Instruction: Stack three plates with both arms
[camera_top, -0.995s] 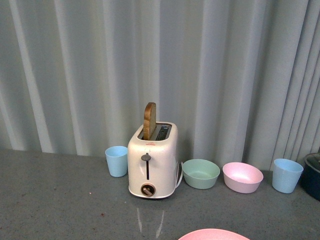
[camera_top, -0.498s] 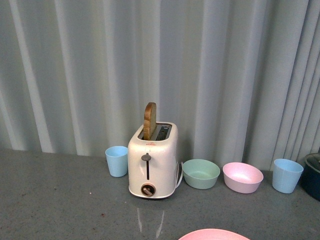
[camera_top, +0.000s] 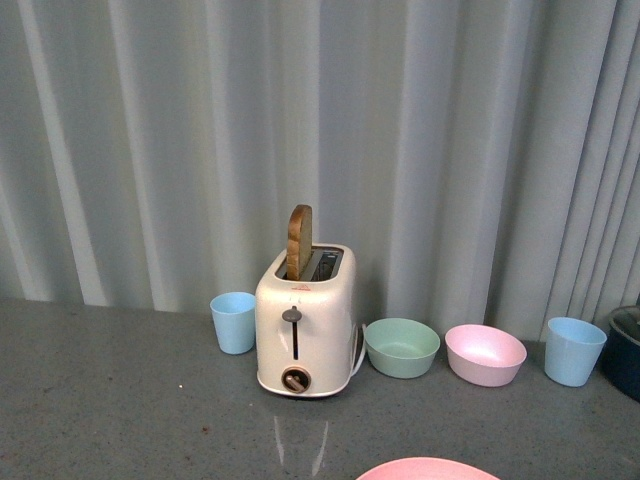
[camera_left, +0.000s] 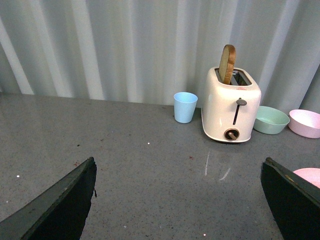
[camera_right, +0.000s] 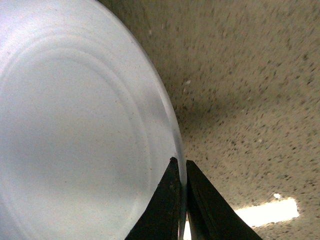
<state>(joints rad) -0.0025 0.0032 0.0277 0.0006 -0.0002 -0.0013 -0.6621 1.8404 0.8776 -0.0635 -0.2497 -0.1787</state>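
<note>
In the right wrist view the light blue plate fills most of the picture, held on edge above the speckled counter, and my right gripper is shut on its rim. The pink plate shows only as a sliver at the bottom edge of the front view, and its rim peeks out beside one finger in the left wrist view. My left gripper is open over bare grey counter, with nothing between its fingers. The cream plate is out of view. Neither arm appears in the front view.
A cream toaster with a slice of bread stands at the back, a light blue cup to its left. A green bowl, a pink bowl, another blue cup and a dark pot line up to its right.
</note>
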